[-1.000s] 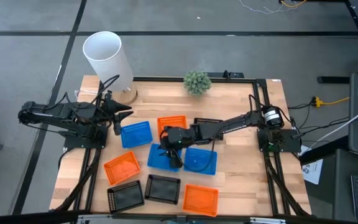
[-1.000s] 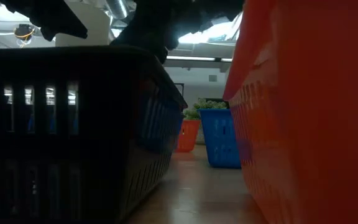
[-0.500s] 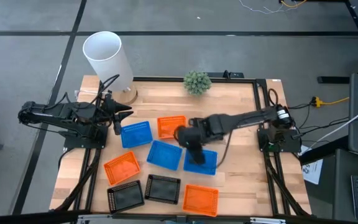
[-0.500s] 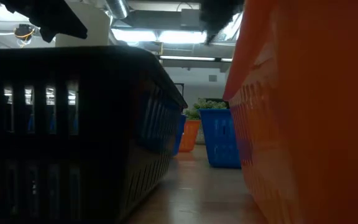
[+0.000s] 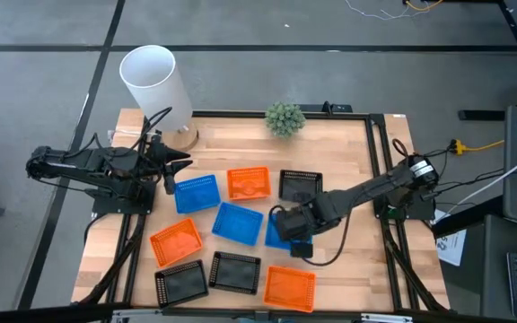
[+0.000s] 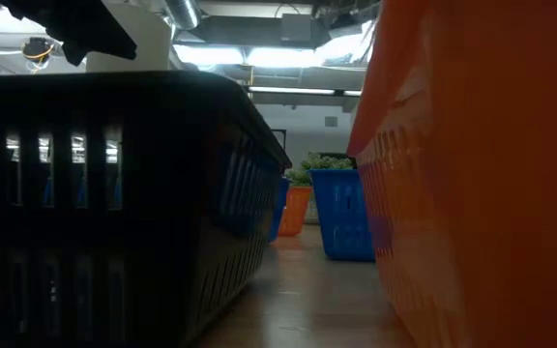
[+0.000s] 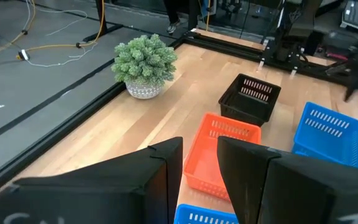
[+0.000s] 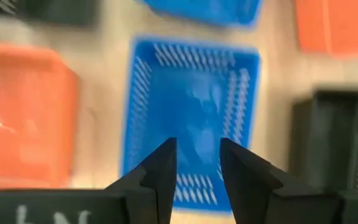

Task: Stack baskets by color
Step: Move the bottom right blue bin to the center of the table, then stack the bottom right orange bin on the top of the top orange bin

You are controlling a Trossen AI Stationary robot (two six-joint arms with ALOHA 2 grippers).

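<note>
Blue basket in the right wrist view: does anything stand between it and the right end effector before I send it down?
Nothing visible. The right end effector hangs open directly over the blue basket, whose inside looks empty. An orange basket and a black basket sit beside it, clear of the fingers' path.

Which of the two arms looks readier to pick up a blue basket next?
The right. Its gripper hangs directly over a blue basket mid-table, jaws open. The left gripper waits at the table's left edge, beside another blue basket.
</note>
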